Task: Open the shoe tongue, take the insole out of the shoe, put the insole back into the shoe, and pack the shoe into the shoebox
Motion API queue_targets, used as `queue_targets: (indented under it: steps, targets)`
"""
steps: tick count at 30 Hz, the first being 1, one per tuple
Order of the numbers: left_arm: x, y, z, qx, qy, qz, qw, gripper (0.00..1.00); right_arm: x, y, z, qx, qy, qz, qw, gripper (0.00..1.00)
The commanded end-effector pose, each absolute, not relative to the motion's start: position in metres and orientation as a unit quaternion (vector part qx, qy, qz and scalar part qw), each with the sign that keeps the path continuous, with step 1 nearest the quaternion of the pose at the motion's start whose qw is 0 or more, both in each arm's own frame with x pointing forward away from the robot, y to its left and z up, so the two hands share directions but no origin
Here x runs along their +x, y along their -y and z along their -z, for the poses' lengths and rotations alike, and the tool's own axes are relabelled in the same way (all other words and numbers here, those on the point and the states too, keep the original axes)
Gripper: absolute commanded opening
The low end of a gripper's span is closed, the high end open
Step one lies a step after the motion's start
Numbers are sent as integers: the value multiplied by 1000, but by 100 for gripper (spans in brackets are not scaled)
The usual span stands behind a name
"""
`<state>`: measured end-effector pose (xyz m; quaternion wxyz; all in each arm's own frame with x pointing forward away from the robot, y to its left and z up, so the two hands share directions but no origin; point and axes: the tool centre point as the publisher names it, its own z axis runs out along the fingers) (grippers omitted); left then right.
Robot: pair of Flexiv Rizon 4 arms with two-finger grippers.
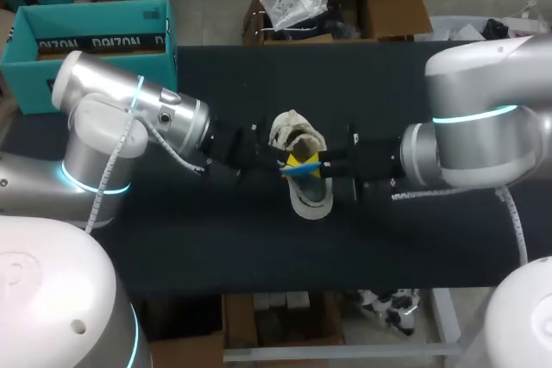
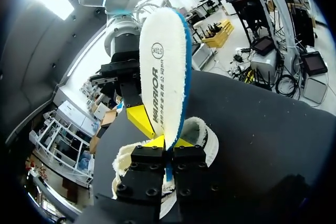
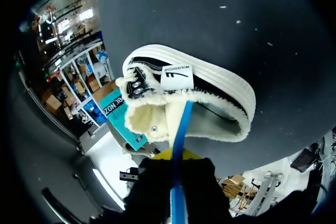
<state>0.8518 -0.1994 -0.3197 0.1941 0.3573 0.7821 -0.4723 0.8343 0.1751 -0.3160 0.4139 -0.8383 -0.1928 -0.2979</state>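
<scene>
A: Item one, insole (image 2: 165,66)?
B: Upright, blue-edged, clamped between the left gripper (image 2: 168,142) fingers. The right gripper (image 3: 174,156) pinches it too, from the opposite side.
A: Item two, shoe (image 3: 210,85)?
B: Fleece-lined, on the worktop (image 1: 172,239), just under both grippers.

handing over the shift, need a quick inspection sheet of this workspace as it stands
surface: black table
job's things: shoe mid-table; insole out of it, held upright above it; teal shoebox open at the far left corner
clutter: nothing seen
hands: left hand shut on the insole's lower end; right hand shut on it from the opposite side
cables: white cable along the left arm, another by the right arm
surroundings: nothing seen reaching over the table
</scene>
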Motion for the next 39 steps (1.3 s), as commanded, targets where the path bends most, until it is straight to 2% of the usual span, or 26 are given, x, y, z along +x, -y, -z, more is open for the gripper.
queue_targets:
  steps: [1, 26, 27, 28, 29, 32, 34, 36, 39]
  targets:
    - [853, 207, 322, 358, -785, 466, 196, 0, 838, -189, 334, -831, 186, 306, 425, 0]
    - [884, 206, 351, 348, -796, 463, 174, 0, 863, -184, 359, -853, 170, 303, 389, 0]
    - [883, 205, 350, 348, -796, 464, 175, 0, 863, -184, 359, -853, 170, 302, 389, 3]
    - [883, 205, 350, 348, -795, 464, 176, 0, 861, -184, 358, -855, 169, 301, 388, 31]
    - [883, 205, 349, 349, -794, 465, 176, 0, 859, -183, 357, -856, 166, 301, 386, 44]
    - [883, 205, 349, 350, -793, 466, 178, 0, 850, -180, 353, -862, 156, 306, 373, 43]
    - [882, 205, 348, 351, -792, 466, 179, 0, 843, -177, 350, -865, 151, 310, 364, 34]
    - [882, 205, 348, 351, -792, 466, 180, 0, 838, -175, 348, -869, 146, 313, 355, 17]
    - [882, 205, 348, 351, -792, 465, 181, 0, 833, -171, 348, -869, 137, 320, 351, 16]
